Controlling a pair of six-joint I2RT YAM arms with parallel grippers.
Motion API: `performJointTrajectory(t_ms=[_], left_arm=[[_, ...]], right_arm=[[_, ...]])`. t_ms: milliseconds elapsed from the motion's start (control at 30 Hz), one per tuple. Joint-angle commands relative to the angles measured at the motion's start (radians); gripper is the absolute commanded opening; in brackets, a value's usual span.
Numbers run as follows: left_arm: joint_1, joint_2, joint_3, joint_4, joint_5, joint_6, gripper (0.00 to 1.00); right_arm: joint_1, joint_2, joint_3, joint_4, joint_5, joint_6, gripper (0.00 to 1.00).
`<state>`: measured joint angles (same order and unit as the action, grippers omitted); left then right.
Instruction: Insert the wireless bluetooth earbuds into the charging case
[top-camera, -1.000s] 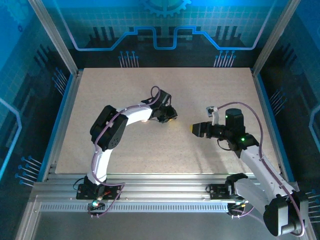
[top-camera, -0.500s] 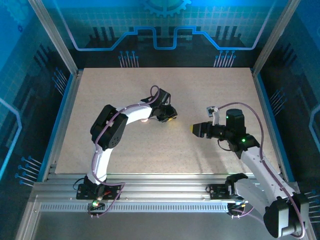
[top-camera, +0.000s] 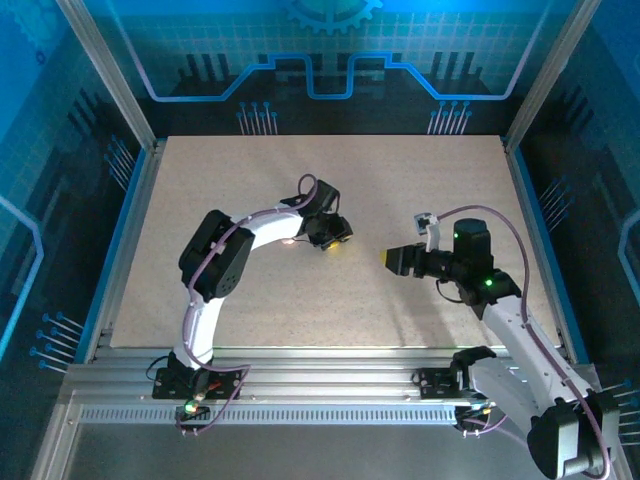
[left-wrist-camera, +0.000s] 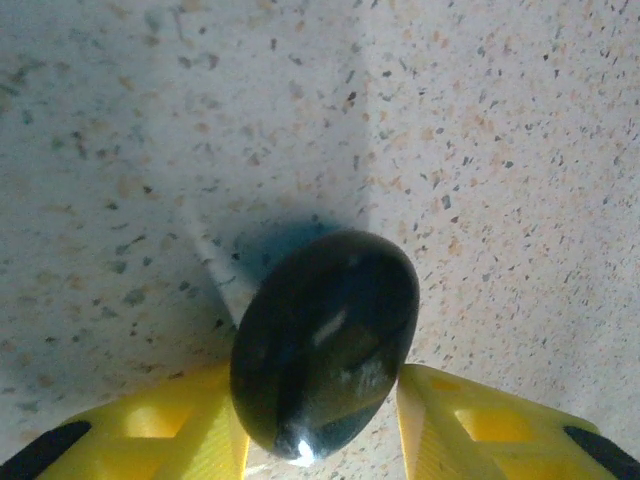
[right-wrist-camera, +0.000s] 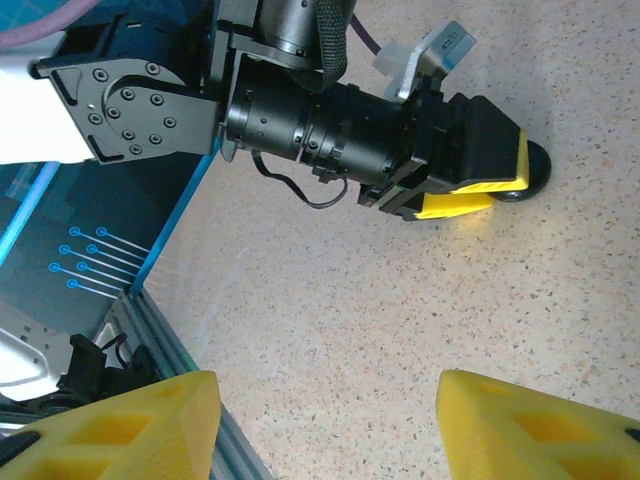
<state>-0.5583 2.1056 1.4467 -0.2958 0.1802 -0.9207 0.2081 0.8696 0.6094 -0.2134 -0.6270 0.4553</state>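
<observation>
Table (top-camera: 250, 300): matte, pale beige, flecked with dark and tan grains like terrazzo. Case (left-wrist-camera: 325, 335): black, glossy, rounded like a smooth pebble, with small bright glints on its shell; it lies on the table near the middle, between the left gripper's (top-camera: 334, 240) fingers (left-wrist-camera: 150, 430). The fingers are yellow plastic wedges with hollow triangular cut-outs and black backs, and they stand apart, one on each side of the case and close against it. Cannot tell whether they press on it or merely flank it. A thin pale streak runs on the table just left of the case in the left wrist view; nature unclear. Speck (top-camera: 290, 240): pale, pinkish, on the table just left of the left gripper under the white forearm, and too small to say whether it is an earbud. Right gripper (right-wrist-camera: 325, 420): same yellow wedges, spread wide, nothing between them. It hangs above bare table to the right of the case, apart from it, and faces the left gripper's black cylindrical wrist. Against the frame a second ago, the left gripper has shifted slightly left and nearer. The right arm's pose matches, and the pale speck has not moved.
</observation>
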Motion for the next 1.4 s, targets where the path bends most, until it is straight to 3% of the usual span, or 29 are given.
performJointTrajectory(t_ms=[0,233,367,533,633,700,733,900,1000,1067,1133,1267,1367], left_arm=[[0.008,-0.080,-0.020,-0.065,-0.021,0.043,0.44],[0.008,-0.235,-0.072,-0.156,-0.084,0.110,0.47],[0.022,-0.440,-0.187,-0.171,-0.244,0.183,0.52],[0.124,-0.718,-0.371,-0.183,-0.471,0.308,0.78],[0.200,-0.860,-0.496,-0.101,-0.607,0.412,0.92],[0.227,-0.943,-0.614,0.023,-0.730,0.516,0.99],[0.237,-0.972,-0.671,0.101,-0.757,0.571,0.99],[0.259,-1.054,-0.994,0.515,-0.850,0.825,0.99],[0.290,-1.032,-1.108,0.673,-0.874,0.881,0.99],[0.300,-1.006,-1.178,0.837,-0.859,0.917,0.99],[0.312,-0.994,-1.194,0.898,-0.819,0.923,0.99],[0.319,-0.877,-1.295,1.320,-0.754,0.990,0.99],[0.318,-0.695,-1.320,1.613,-0.702,1.048,0.99]], right_arm=[[-0.006,-0.008,0.014,-0.033,0.018,-0.012,0.60],[-0.007,0.008,0.044,-0.079,0.067,-0.047,0.60],[-0.011,0.036,0.085,-0.162,0.240,-0.093,0.60],[-0.031,0.093,0.092,-0.146,0.421,-0.190,0.60],[-0.055,0.112,0.048,-0.034,0.519,-0.239,0.74],[-0.078,0.141,0.011,0.063,0.586,-0.276,0.87],[-0.090,0.158,-0.002,0.102,0.610,-0.288,1.00],[-0.170,0.248,-0.038,0.251,0.686,-0.323,1.00],[-0.191,0.261,-0.084,0.362,0.729,-0.346,1.00],[-0.201,0.272,-0.116,0.446,0.739,-0.369,1.00],[-0.210,0.301,-0.150,0.557,0.731,-0.393,1.00],[-0.215,0.393,-0.164,0.661,0.702,-0.409,1.00],[-0.216,0.430,-0.176,0.733,0.690,-0.426,1.00]])
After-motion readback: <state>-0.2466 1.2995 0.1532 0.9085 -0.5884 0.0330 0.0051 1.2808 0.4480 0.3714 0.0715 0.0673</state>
